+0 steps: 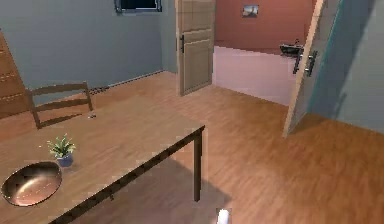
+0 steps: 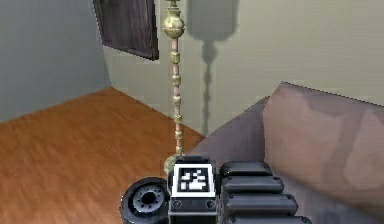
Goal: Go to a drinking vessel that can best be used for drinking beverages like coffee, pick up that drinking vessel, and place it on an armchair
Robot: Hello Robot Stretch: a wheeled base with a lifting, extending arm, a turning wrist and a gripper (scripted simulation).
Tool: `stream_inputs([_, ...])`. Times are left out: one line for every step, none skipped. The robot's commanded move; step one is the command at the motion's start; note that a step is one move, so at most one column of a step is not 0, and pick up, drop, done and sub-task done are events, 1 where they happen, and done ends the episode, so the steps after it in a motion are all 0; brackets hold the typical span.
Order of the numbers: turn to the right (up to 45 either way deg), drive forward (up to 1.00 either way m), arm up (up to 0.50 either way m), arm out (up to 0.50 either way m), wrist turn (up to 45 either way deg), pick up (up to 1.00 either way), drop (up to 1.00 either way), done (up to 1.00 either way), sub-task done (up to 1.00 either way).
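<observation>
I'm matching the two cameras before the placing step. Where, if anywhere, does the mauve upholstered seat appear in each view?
Arm side view: the mauve upholstered seat takes the right half, right of the brass lamp pole.
Forward view: I can place a wooden table at lower left and open doors at upper right.
Shared landmark: the wood floor, across the forward view's right and at the arm side view's lower left.

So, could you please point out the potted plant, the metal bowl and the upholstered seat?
potted plant (image 1: 62,148): forward view, on its green leaves.
metal bowl (image 1: 30,183): forward view, on its bare inner hollow.
upholstered seat (image 2: 320,130): arm side view, on its back cushion.
</observation>
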Motion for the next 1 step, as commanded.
stream_inputs([30.0, 0.0, 0.0, 0.0, 0.0, 0.0, 0.0, 0.0, 0.0])
